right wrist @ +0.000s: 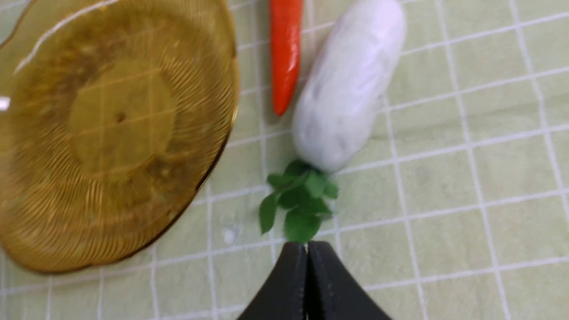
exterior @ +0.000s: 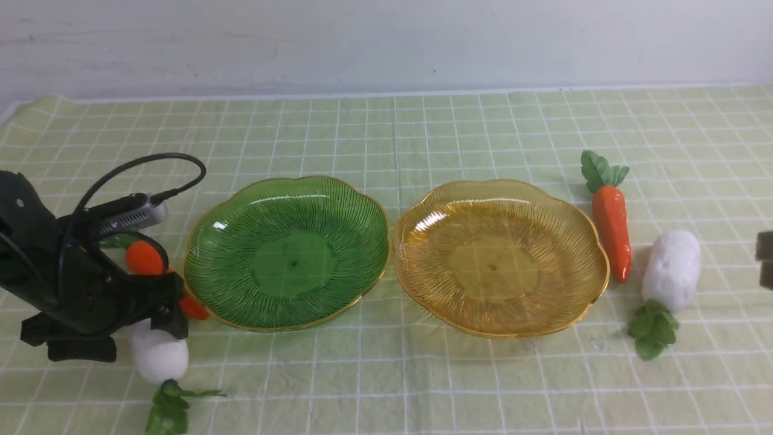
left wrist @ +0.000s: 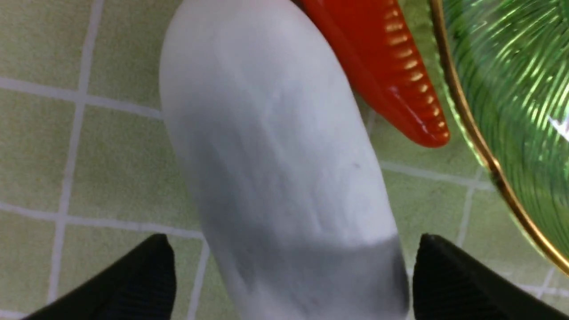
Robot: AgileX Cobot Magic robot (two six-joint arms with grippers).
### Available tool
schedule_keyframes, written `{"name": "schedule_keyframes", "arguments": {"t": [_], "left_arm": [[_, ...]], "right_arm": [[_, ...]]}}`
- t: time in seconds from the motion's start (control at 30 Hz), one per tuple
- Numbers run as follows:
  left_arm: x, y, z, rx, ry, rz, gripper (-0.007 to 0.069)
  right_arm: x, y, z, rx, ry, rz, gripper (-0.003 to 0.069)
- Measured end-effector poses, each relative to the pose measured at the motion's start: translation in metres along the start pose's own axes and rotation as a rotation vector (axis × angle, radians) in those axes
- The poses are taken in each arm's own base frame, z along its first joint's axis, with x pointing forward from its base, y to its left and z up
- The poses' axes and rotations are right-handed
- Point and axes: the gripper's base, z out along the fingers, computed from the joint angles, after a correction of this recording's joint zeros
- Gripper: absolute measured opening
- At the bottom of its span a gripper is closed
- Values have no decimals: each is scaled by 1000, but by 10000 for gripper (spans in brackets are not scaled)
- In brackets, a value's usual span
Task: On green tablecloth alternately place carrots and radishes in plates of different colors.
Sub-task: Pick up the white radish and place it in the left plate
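On the green tablecloth (exterior: 423,133) a green plate (exterior: 290,254) and an amber plate (exterior: 501,257) lie side by side, both empty. One carrot (exterior: 144,258) and one radish (exterior: 158,357) lie left of the green plate. My left gripper (exterior: 154,329) is low over that radish (left wrist: 275,146), open, with one finger on each side of it (left wrist: 291,244). This carrot (left wrist: 382,75) lies beside it, next to the plate's rim (left wrist: 484,155). A second carrot (exterior: 612,232) and radish (exterior: 672,269) lie right of the amber plate. My right gripper (right wrist: 306,251) is shut and empty, hovering near that radish's leaves (right wrist: 300,200).
A white wall runs behind the cloth's far edge. A dark part of the right arm (exterior: 766,260) shows at the right edge of the front view. The left arm's cable (exterior: 151,160) loops above the left carrot.
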Motion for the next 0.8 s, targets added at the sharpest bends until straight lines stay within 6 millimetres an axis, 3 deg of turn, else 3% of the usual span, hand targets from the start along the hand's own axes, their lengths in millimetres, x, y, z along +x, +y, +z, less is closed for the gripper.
{"name": "schedule_keyframes", "arguments": {"t": [0.07, 0.13, 0.23, 0.3, 0.5, 0.57, 0.7, 0.8], "left_arm": [[1, 1, 8, -5, 31, -5, 603], [3, 2, 9, -17, 59, 7, 454], [6, 4, 1, -45, 92, 39, 461], [10, 5, -14, -72, 93, 60, 465], [15, -9, -93, -29, -149, 91, 465], [14, -20, -115, 23, -241, 136, 465], [5, -49, -133, 146, -305, 244, 465], [-5, -74, -127, 234, -305, 317, 465]], "right_arm": [[-15, -7, 12, 15, 15, 49, -5], [-24, -11, 29, 20, 51, 70, 27], [-31, -13, 47, 18, 81, 91, 102], [-34, -17, 67, 22, 113, 105, 191], [-39, -22, 110, -7, 139, 170, 508], [-37, -25, 127, -14, 151, 186, 572], [-35, -26, 153, -35, 177, 164, 627], [-36, -21, 169, -61, 191, 131, 629]]}}
